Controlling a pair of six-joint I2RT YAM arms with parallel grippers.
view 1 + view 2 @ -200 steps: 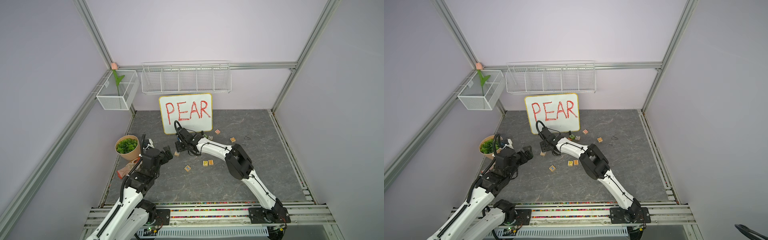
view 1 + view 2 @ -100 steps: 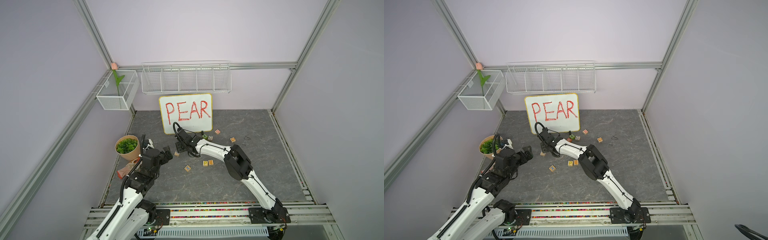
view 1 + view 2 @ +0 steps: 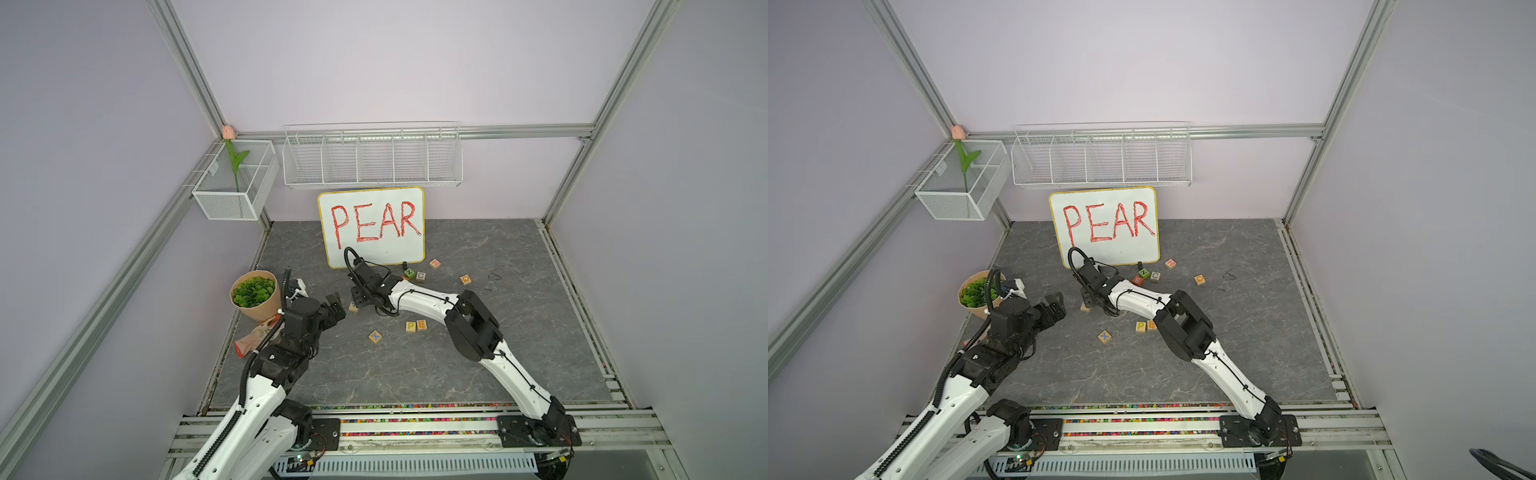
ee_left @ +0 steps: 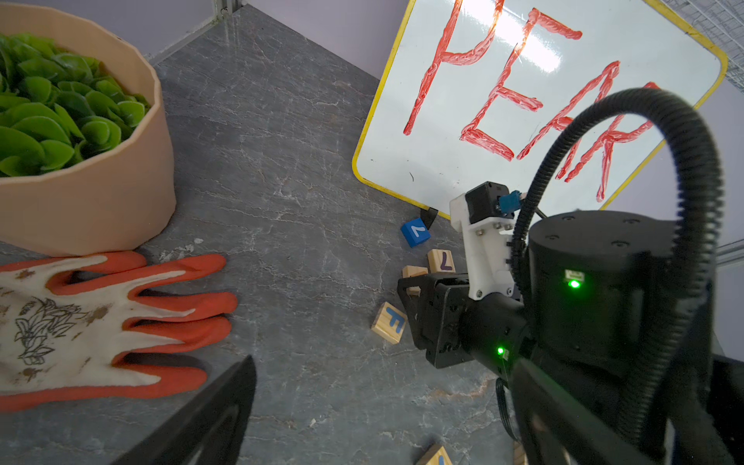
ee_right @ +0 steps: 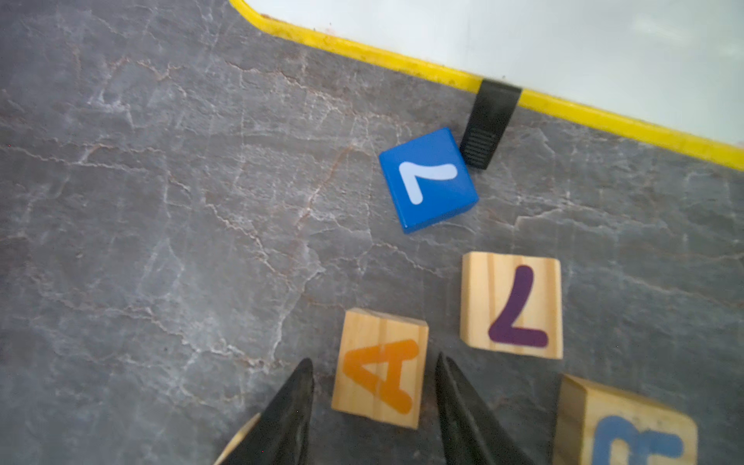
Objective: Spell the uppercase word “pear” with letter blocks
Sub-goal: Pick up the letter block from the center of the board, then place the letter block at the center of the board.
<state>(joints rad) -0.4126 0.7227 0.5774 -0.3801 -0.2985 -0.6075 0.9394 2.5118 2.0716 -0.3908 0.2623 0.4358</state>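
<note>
At the foot of the whiteboard (image 3: 376, 255), low over the grey counter (image 3: 415, 374), the right gripper (image 5: 373, 359) had its jaws parted either side of the orange A block (image 5: 380, 368). A thin gap showed at each side, and the purple L block (image 5: 511, 306) and a blue cube (image 5: 428, 179) lay just beyond. The P block (image 3: 411, 326) and E block (image 3: 421, 324) sat side by side mid-counter, well apart from the A block. The left gripper (image 3: 336, 305) hung above the counter near a plant pot (image 3: 259, 309), jaws apart and empty.
</note>
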